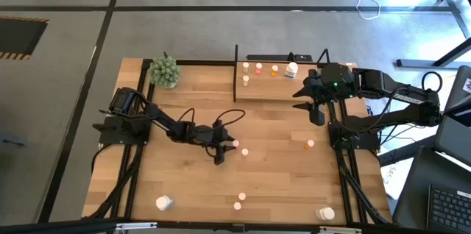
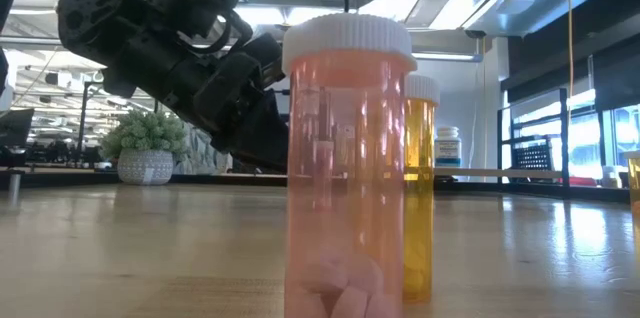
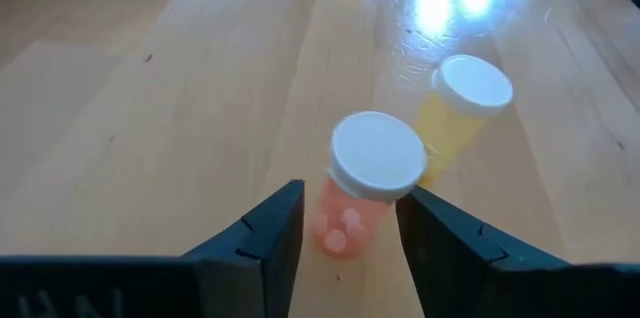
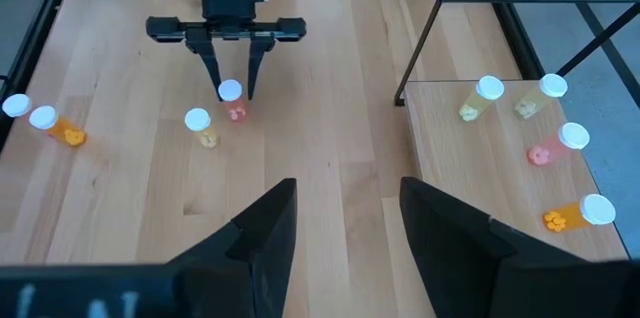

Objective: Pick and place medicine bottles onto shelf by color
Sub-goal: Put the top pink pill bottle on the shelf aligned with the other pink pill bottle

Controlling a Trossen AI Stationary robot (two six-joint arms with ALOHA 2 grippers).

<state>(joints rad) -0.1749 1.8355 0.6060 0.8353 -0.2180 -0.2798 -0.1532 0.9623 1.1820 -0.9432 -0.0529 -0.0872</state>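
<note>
While my left tool (image 1: 222, 146) stands open around the upright pink bottle (image 3: 362, 186) mid-desk, not gripping it, a yellow bottle (image 3: 462, 108) sits just beside; right tool (image 4: 340, 228) hangs open, empty, near the shelf (image 4: 470, 173).

Foreground: a pink-tinted medicine bottle (image 2: 346, 168) with a white cap stands upright on the desk (image 2: 140, 248), pale tablets at its bottom.
Behind it: a yellow bottle (image 2: 420, 193), also white-capped, partly hidden by the pink one.
Upper left: a dark robot arm (image 2: 170, 43) reaches down behind the bottles.
Far left: a green plant (image 2: 146, 138) in a pale pot.
Background: a small white bottle (image 2: 447, 146) on the shelf (image 2: 520, 171).
</note>
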